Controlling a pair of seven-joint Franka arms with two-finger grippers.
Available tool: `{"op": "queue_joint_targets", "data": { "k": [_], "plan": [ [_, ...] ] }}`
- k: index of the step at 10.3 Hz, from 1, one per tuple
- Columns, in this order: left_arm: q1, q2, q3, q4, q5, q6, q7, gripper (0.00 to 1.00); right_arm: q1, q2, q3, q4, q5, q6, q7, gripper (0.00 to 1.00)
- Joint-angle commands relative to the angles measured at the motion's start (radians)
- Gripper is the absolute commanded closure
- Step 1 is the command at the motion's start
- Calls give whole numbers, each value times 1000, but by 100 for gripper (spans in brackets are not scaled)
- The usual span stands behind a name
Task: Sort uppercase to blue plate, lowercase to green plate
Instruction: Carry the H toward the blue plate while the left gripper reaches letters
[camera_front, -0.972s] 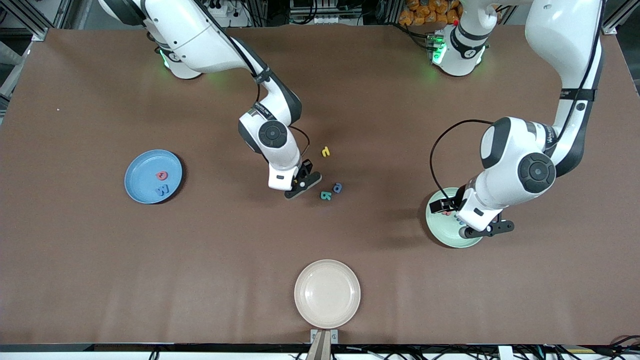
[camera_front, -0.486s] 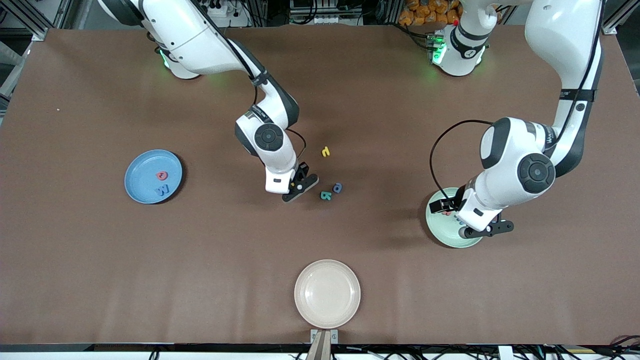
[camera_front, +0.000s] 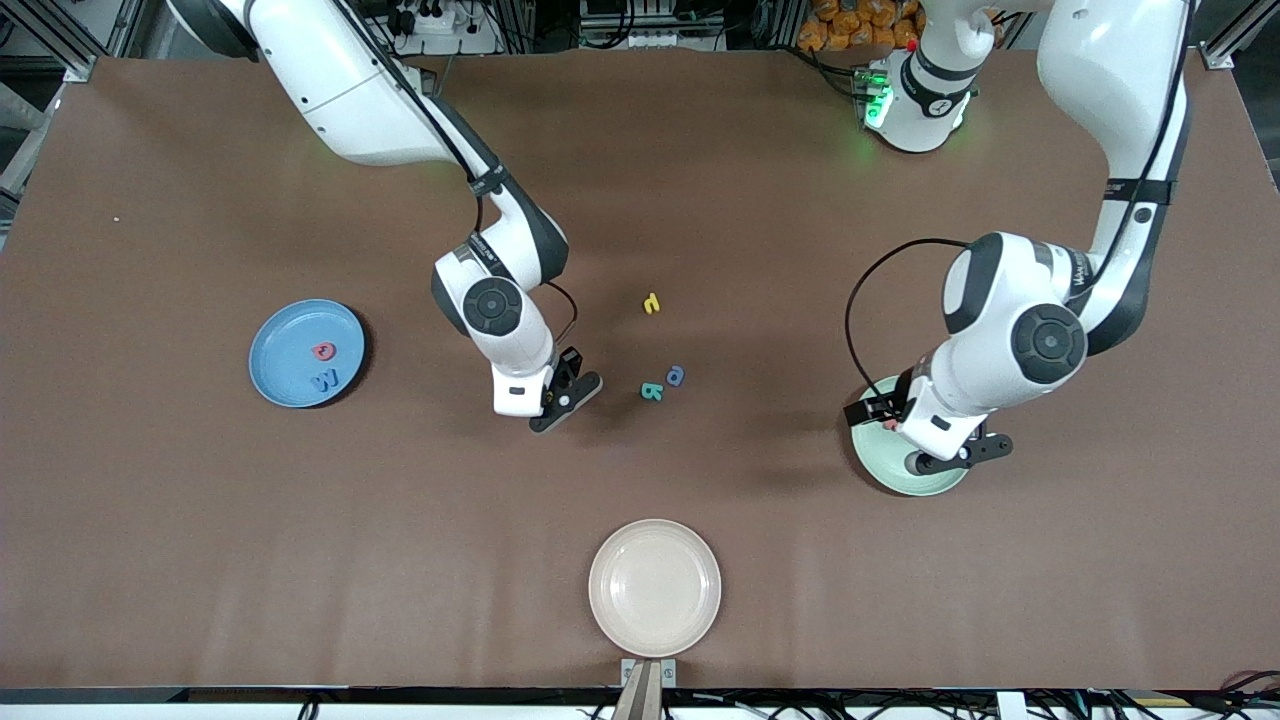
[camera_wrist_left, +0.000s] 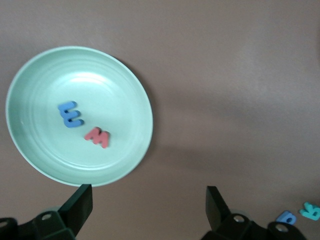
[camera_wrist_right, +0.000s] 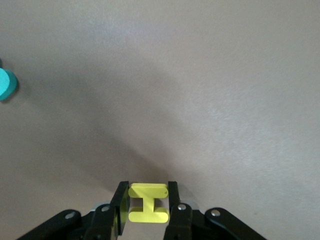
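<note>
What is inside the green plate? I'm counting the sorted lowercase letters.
The green plate holds a blue letter and a red letter. From the front, the left arm hides the blue one and part of the red one.

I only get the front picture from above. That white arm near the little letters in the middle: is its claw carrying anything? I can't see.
Observer: Yes. Its wrist camera shows the right claw shut on a yellow H, over the table.
Operator: And the green plate under the other arm, what's in it?
Observer: Two letters, seen from the left wrist camera: the green plate holds a blue letter and a red letter.
Operator: Is that arm gripping something too?
Observer: No. The left claw, up by that plate, is open and empty.
</note>
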Motion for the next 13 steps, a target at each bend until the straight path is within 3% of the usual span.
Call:
{"op": "queue_joint_targets", "data": {
  "k": [1,4,10,13],
  "plan": [
    [-63,1,7,-11,24,5,-114,0,-9,-51,-29,-9,9,-71,-102,71],
    [-159,27,6,-11,76,5,-323,0,-68,-120,-43,-32,9,-180,-216,71],
    [-336,66,9,-6,82,3,-687,0,-173,-242,-187,-146,9,-273,-599,71],
    [-457,121,13,26,82,13,-759,0,-263,-319,-244,-256,6,-290,-759,71]
  ]
}}
